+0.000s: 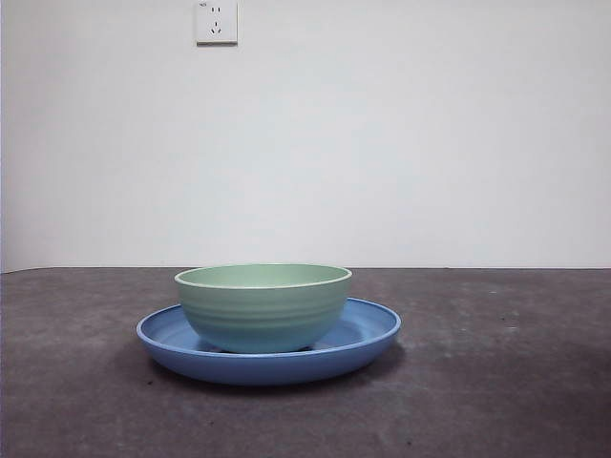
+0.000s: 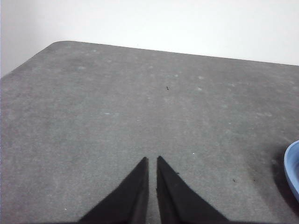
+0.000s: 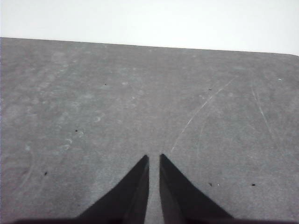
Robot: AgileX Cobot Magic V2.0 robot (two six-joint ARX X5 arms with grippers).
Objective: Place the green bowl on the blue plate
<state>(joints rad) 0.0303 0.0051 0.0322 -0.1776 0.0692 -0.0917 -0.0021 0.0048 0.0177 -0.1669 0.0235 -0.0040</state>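
The green bowl [image 1: 263, 305] stands upright inside the blue plate [image 1: 368, 329] near the middle of the dark grey table in the front view. No arm shows in that view. A sliver of the blue plate [image 2: 293, 170] appears at the edge of the left wrist view, off to the side of my left gripper [image 2: 152, 159], which is shut with nothing in it above bare table. My right gripper [image 3: 154, 157] is also shut and holds nothing, over bare table; neither bowl nor plate shows in its view.
A white wall with a power socket [image 1: 216, 22] rises behind the table. The table's far rounded corner [image 2: 58, 44] shows in the left wrist view and its far edge [image 3: 140, 45] in the right wrist view.
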